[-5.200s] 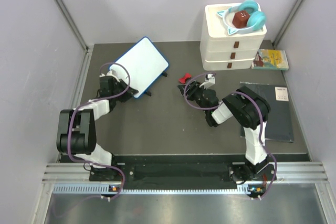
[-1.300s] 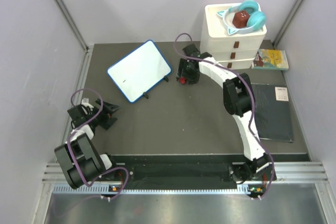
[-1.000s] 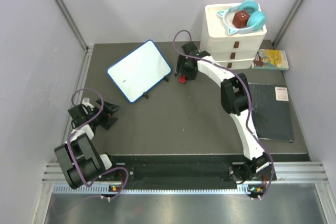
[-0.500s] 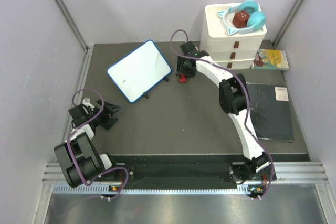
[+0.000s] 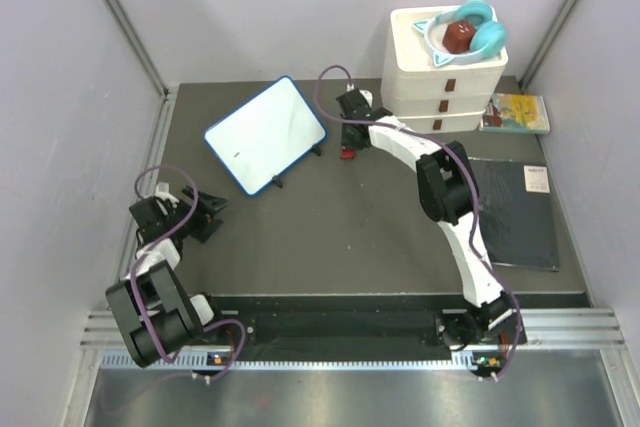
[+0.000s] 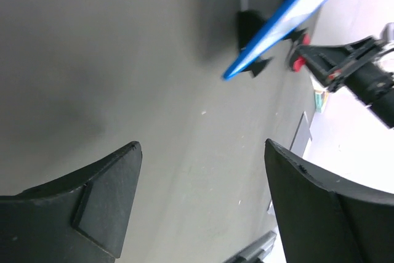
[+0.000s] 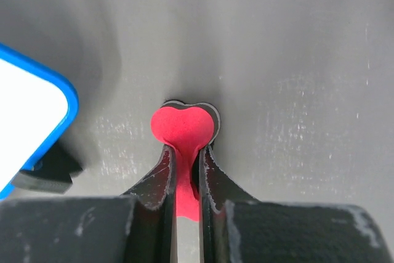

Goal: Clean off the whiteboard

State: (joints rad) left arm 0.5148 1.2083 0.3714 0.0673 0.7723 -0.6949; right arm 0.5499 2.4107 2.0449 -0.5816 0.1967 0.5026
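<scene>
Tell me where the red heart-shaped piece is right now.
In the top view the red piece sits back-centre on the table, between the whiteboard to its left and the white drawer stack, clamped in the right hand.

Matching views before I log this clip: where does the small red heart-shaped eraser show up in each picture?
Top external: the red heart-shaped eraser lies above centre, just right of the whiteboard.
Left wrist: upper right, small, beyond the whiteboard's blue edge.
Right wrist: dead centre, pinched between the jaws of the right gripper.
Shared landmark: the whiteboard, at the left edge in the right wrist view.
</scene>
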